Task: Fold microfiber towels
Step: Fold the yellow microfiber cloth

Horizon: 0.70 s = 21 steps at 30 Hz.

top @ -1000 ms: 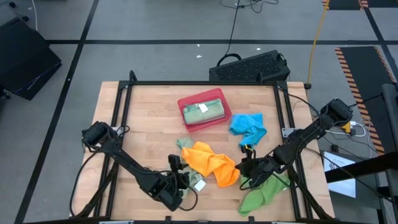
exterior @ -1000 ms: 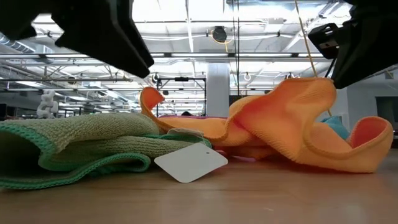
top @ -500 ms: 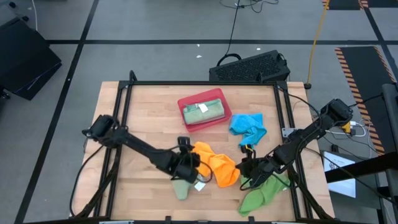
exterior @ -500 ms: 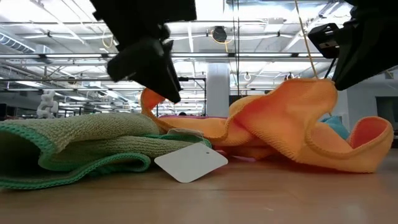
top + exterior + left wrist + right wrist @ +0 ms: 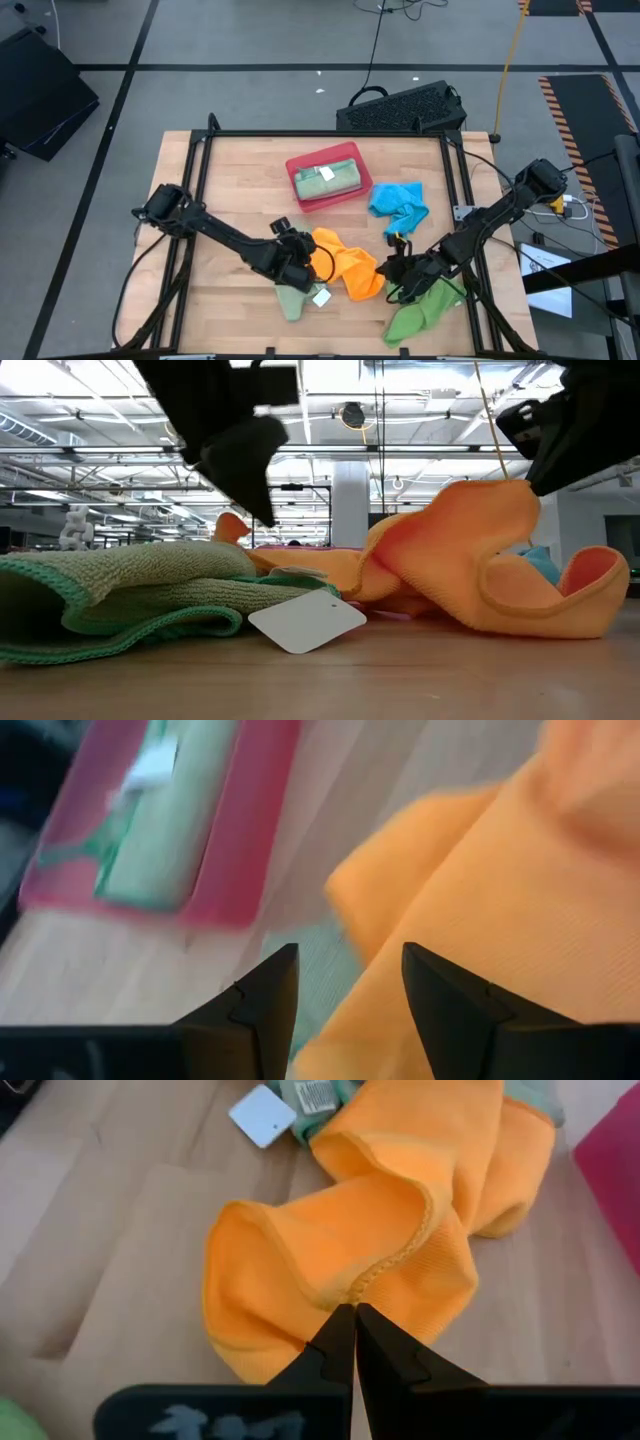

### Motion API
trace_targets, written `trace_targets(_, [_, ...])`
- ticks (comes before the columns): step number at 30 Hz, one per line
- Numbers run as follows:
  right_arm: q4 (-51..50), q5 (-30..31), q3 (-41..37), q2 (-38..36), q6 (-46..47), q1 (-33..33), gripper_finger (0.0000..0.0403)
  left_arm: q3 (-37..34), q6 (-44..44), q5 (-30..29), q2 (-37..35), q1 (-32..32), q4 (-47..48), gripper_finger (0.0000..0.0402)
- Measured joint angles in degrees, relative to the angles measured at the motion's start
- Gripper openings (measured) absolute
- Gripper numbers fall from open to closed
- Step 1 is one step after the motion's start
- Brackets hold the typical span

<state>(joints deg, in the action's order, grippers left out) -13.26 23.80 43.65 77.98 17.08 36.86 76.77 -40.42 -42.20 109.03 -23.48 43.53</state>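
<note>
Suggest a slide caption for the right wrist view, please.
Right gripper fingers shut on the orange towel's hem.

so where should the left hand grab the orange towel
Grip the free hemmed corner of the orange towel nearest the left hand, coming in from the sage green towel's side. That corner juts out flat; the opposite edge is already pinched by the right hand.

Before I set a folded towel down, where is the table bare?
Bare wood lies left of the red tray, toward the table's left frame, and along the far edge behind the tray. Crowded: the near middle, with the orange towel, sage towel, bright green towel and both arms.
</note>
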Motion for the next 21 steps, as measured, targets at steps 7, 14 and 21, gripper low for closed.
trace_targets(7, [10.8,-3.7,-6.6,0.0,0.3,0.0,0.0035,0.0,14.0,2.0,0.0,-0.2,-15.1,0.0181])
trace_targets(14, [12.2,-6.4,-7.3,0.0,1.3,0.0,0.0122,0.0,16.3,2.8,0.0,-0.2,-18.4,0.0181])
trace_targets(21, [12.2,-6.1,-7.3,0.0,1.3,0.0,0.0178,0.0,16.3,3.2,0.0,-0.2,-18.4,0.0181])
